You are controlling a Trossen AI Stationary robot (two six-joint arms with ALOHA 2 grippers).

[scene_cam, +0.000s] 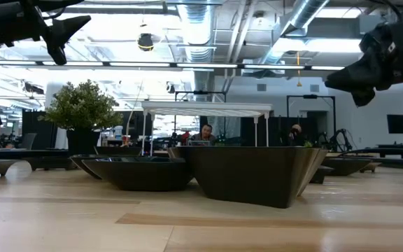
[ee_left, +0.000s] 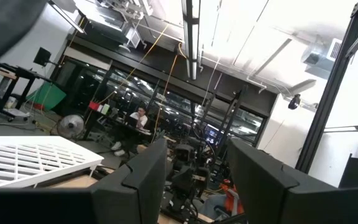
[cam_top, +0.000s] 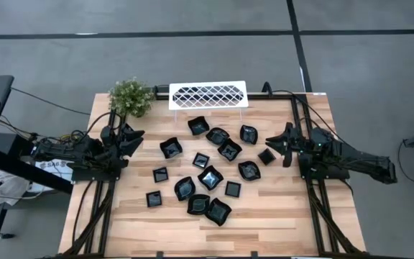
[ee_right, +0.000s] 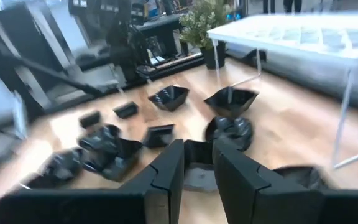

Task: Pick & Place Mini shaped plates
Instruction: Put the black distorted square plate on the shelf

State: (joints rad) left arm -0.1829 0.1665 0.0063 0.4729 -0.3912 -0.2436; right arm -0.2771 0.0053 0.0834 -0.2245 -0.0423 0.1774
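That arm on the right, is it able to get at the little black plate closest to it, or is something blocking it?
Probably yes. The right tool hovers above the table with its fingers parted and empty, right beside the small square plate. Nothing lies between them; the white rack stands well clear at the table's far edge.

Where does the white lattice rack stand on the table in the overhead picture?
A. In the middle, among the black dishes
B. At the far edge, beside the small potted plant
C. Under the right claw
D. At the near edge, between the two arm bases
B: the white lattice rack stands at the table's far edge, next to the potted plant, apart from the mini black dishes.
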